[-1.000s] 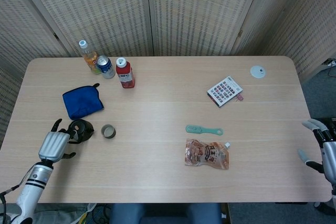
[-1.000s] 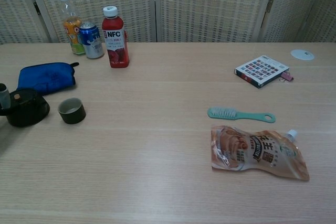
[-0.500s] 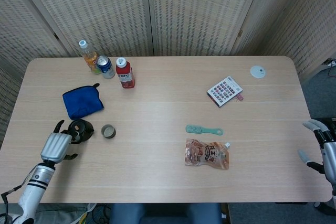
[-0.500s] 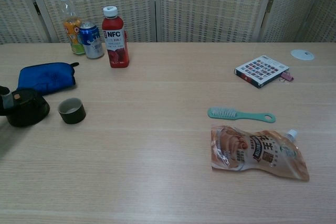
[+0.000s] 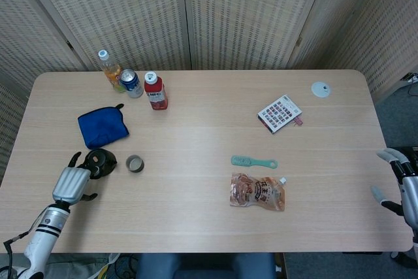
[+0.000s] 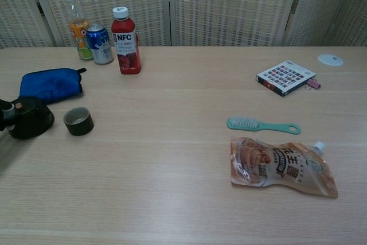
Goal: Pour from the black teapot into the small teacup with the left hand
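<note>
Beside teapot (image 5: 100, 162), left hand (image 5: 71, 183) open-fingered

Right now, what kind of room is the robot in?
Probably a test room or lab, not a real kitchen. A plain table stands boxed in by woven screens, and odd things lie on it: teapot, brush, snack pouch.

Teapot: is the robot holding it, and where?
Not clearly. The left hand sits beside the teapot, fingers near its handle side; any grip cannot be told.
</note>
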`<state>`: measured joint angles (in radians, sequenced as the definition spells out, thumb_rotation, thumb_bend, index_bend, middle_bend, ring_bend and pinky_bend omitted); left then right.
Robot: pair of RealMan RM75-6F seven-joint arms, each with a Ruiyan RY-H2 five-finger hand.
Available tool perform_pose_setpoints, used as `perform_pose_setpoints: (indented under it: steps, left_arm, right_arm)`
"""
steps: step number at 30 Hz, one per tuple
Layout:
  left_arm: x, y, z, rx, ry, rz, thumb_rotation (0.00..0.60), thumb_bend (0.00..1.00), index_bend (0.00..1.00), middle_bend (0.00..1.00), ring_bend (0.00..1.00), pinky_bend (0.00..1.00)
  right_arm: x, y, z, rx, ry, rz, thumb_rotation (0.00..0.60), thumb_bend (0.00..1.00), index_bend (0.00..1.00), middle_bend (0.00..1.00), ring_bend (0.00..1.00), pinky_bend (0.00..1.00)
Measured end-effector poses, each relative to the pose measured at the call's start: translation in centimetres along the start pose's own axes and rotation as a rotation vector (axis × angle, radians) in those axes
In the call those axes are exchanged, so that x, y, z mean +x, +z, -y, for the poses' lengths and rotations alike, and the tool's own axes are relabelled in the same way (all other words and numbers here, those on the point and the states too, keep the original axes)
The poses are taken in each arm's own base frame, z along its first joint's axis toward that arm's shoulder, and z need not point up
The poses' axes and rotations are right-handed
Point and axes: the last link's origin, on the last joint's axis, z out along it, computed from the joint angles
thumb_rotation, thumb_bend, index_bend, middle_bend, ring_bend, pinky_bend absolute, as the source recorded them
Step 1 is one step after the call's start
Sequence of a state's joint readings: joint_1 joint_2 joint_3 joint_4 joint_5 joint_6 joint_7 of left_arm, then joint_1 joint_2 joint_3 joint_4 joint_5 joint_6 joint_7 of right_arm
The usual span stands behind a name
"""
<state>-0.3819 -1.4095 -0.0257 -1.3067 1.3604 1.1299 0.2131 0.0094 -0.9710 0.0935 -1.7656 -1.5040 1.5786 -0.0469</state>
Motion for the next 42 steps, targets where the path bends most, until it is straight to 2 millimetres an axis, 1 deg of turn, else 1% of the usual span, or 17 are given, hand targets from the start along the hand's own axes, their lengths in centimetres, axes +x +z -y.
perform_pose_setpoints:
  steps: [12, 20, 26, 31, 35, 42]
  left_arm:
    - [-0.61, -0.10, 0.04, 0.000, -0.004, 0.020, 0.600, 0.13, 0.53, 0.52, 0.47, 0.00]
    - [-0.82, -0.13, 0.01, -0.003, -0.008, 0.029, 0.600, 0.13, 0.57, 0.57, 0.51, 0.00]
    - [-0.95, -0.06, 0.12, -0.002, -0.014, 0.038, 0.600, 0.13, 0.66, 0.66, 0.59, 0.00]
    - [-0.90, -0.06, 0.19, 0.000, -0.014, 0.052, 0.600, 0.13, 0.71, 0.72, 0.64, 0.00]
    - [-0.80, -0.04, 0.18, 0.004, -0.020, 0.065, 0.600, 0.13, 0.77, 0.79, 0.70, 0.00]
    - [-0.35, 0.19, 0.13, 0.005, -0.031, 0.071, 0.600, 0.13, 0.92, 0.95, 0.84, 0.00]
  right_arm:
    - [-0.14, 0.12, 0.07, -0.003, -0.003, 0.004, 0.600, 0.20, 0.24, 0.22, 0.13, 0.16]
    - [-0.17, 0.11, 0.07, -0.005, -0.003, 0.004, 0.600, 0.20, 0.24, 0.22, 0.13, 0.16]
    - [-0.19, 0.15, 0.05, -0.006, -0.002, 0.004, 0.600, 0.20, 0.24, 0.22, 0.13, 0.16]
    - [-0.37, 0.25, -0.03, -0.007, 0.001, 0.005, 0.600, 0.20, 0.24, 0.22, 0.13, 0.16]
    - [-0.49, 0.35, -0.08, -0.005, 0.003, 0.005, 0.600, 0.20, 0.24, 0.22, 0.13, 0.16]
    - [-0.52, 0.39, -0.25, -0.010, 0.005, 0.001, 0.600, 0.20, 0.24, 0.22, 0.13, 0.16]
